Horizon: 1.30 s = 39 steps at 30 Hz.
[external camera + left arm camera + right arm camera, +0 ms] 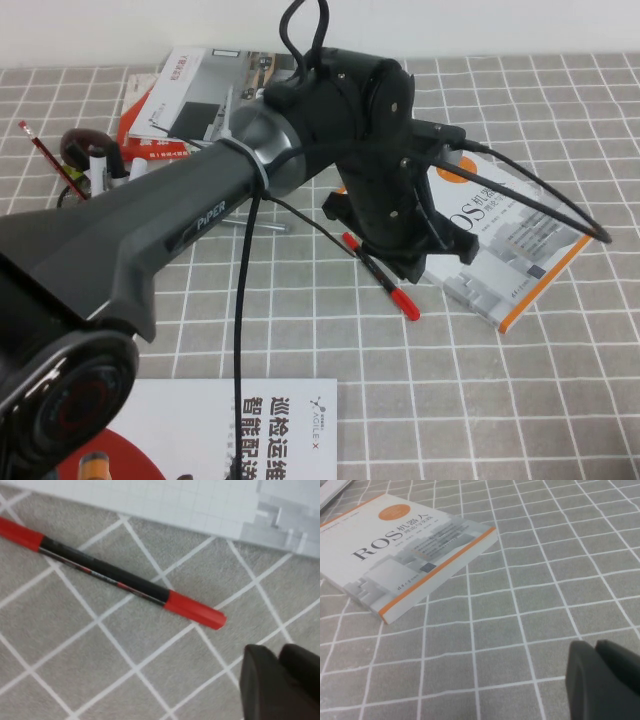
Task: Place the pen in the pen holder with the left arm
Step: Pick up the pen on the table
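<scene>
High view. The left arm [200,215] reaches diagonally from the near left toward the table's middle, its wrist bent down so that the left gripper [425,262] hangs over the grey checked cloth [560,390]. The pen [383,276] lies flat on the cloth just beside and partly under the gripper, its red end pointing to the near right. A white ROS book [520,255] lies just beyond, close on the right; open cloth stretches toward the near right. The pen holder [85,160] stands at the far left, well apart from the pen, a red pencil [45,160] in it.

Left wrist view. The pen [125,582] lies slantwise, untouched, the book's edge [200,505] near it. The left gripper's fingertips [280,680] appear pressed together, above bare cloth, holding nothing.

Right wrist view. The right gripper [605,680] hovers over open cloth, fingers closed and empty, the book [405,555] well apart.
</scene>
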### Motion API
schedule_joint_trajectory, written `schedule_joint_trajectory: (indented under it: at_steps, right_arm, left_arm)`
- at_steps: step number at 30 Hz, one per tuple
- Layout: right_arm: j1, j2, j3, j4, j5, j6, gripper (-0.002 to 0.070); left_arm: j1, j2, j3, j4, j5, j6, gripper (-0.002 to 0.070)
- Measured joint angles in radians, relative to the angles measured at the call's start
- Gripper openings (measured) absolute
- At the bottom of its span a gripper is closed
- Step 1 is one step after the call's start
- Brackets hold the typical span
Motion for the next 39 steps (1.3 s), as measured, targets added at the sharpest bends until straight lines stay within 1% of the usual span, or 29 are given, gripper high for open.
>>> schedule_joint_trajectory:
  at_steps: [2,4,6,8,10,15,18,21,29,39]
  right_arm:
    - [0.0,0.0,0.0,0.0,0.0,0.0,-0.0015]
    - [0.0,0.0,0.0,0.0,0.0,0.0,-0.0015]
    - [0.0,0.0,0.0,0.0,0.0,0.0,-0.0015]
    - [0.0,0.0,0.0,0.0,0.0,0.0,-0.0015]
    - [0.0,0.0,0.0,0.0,0.0,0.0,-0.0015]
    - [0.0,0.0,0.0,0.0,0.0,0.0,-0.0015]
    - [0.0,0.0,0.0,0.0,0.0,0.0,-0.0015]
    - [0.0,0.0,0.0,0.0,0.0,0.0,-0.0015]
    - [0.0,0.0,0.0,0.0,0.0,0.0,-0.0015]
    - [0.0,0.0,0.0,0.0,0.0,0.0,-0.0015]
  left_arm:
    - [0.0,0.001,-0.001,0.004,0.007,0.028,0.0079]
    - [0.0,0.002,-0.003,0.004,0.016,0.045,0.0167]
    - [0.0,0.008,-0.003,0.004,0.018,0.028,0.0259]
    - [0.0,0.018,-0.003,0.012,0.018,-0.012,0.0318]
    - [0.0,0.032,-0.003,0.043,0.006,-0.078,0.0346]
    - [0.0,0.044,-0.003,0.168,-0.064,-0.366,0.0365]
    - [0.0,0.044,-0.003,0.23,-0.103,-0.458,0.0368]
    - [0.009,0.044,-0.003,0.231,-0.114,-0.524,0.0368]
    - [0.064,0.093,-0.003,0.131,-0.088,-0.566,0.0368]
    - [0.069,0.133,-0.004,0.105,-0.09,-0.566,0.0368]
